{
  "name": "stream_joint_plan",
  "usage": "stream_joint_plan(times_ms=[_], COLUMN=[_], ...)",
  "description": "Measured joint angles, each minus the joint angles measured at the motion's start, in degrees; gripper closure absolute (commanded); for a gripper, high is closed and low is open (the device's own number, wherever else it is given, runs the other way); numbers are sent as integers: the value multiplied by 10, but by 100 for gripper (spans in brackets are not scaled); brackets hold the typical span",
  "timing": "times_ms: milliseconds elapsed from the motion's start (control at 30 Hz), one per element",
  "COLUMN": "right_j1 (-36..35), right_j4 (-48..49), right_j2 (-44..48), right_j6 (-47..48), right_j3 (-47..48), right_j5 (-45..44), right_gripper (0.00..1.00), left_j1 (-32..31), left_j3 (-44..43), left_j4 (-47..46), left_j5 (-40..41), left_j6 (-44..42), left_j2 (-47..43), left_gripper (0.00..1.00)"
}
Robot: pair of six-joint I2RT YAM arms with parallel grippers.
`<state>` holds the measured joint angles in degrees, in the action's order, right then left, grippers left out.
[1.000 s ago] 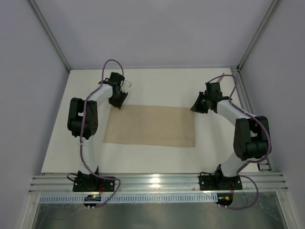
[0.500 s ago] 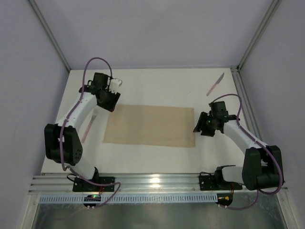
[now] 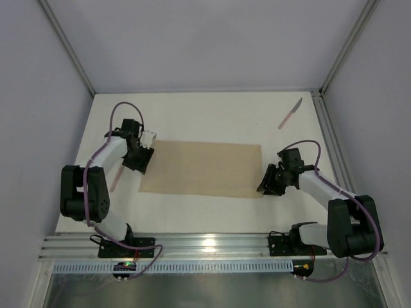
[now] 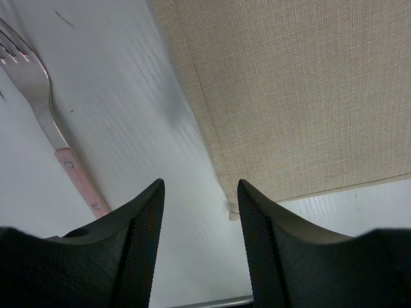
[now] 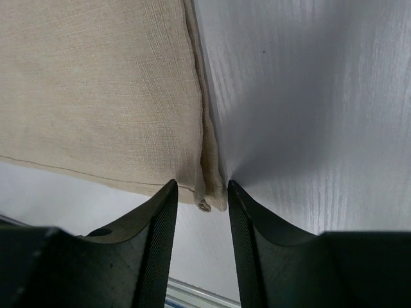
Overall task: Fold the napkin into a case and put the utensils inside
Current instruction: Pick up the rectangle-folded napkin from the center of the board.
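The beige napkin [image 3: 202, 169] lies flat as a wide folded rectangle in the middle of the table. My left gripper [image 3: 141, 164] hangs open by its left edge. In the left wrist view, the fingertips [image 4: 200, 192] straddle bare table just left of the napkin's [image 4: 295, 96] near corner. My right gripper [image 3: 266, 182] is open at the near right corner. The right wrist view shows that doubled corner of the napkin [image 5: 96, 90] lying between the open fingertips [image 5: 202, 186]. A pink-handled knife [image 3: 290, 113] lies at the far right. A pink-handled fork [image 4: 38, 96] lies left of the napkin.
The fork [image 3: 117, 173] is partly under my left arm near the table's left edge. An aluminium rail [image 3: 212, 245] runs along the near edge by both arm bases. Grey walls and frame posts close the table on three sides.
Both grippers have opened and moved from the napkin's far corners down its short edges to the near corners. The knife, hidden behind the right arm before, now shows.
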<state>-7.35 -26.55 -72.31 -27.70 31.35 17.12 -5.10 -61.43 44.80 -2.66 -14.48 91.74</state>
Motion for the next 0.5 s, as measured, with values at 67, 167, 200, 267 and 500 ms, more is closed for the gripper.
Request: stream_joint_plan(times_ms=[67,167,200,267,500], right_j1=[0,0,0,0,-2], right_j4=[17,36,40,44,12], right_j2=[-7,-21,-24,-26,-21], right_j6=[-5,-10,-13,-14,-3], right_j3=[-2,-3,-4,-6,10], right_j5=[10,18,20,18,-14], right_gripper=[65,81,89,96,96], left_j1=[4,8,9,12,15], left_j3=[5,7,7,7,7], left_j4=[-3,-5,-5,-6,-8], left_j5=[0,-2,-3,-5,-26], left_j6=[0,-1,-1,-4,-7], left_j2=[0,4,6,9,18], left_gripper=[48,48,48,48,49])
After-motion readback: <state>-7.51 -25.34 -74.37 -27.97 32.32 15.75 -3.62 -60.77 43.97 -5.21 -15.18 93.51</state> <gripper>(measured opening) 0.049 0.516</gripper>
